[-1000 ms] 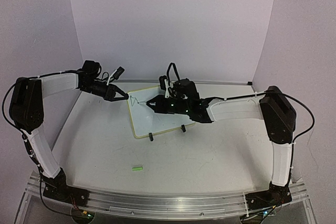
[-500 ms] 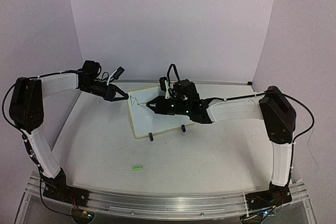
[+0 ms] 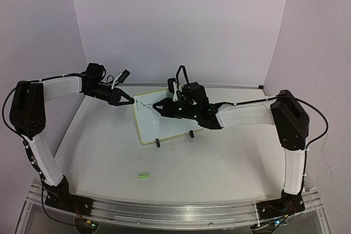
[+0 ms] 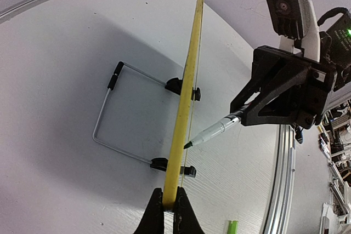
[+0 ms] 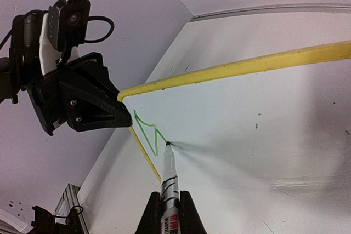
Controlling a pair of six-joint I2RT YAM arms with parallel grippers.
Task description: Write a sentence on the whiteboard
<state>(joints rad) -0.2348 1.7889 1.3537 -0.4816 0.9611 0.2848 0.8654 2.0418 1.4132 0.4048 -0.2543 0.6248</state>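
Overhead, the sentence [image 3: 143, 105] is too small to read.

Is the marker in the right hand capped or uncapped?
Uncapped: the marker ends in a bare tip, at the green line on the whiteboard.

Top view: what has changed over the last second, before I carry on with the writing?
The right pincer, shut on the marker, shifted slightly toward the whiteboard's far edge, and the green stroke looks a touch longer. The left pincer stayed clamped on the board's frame; the board and the small green piece did not move.
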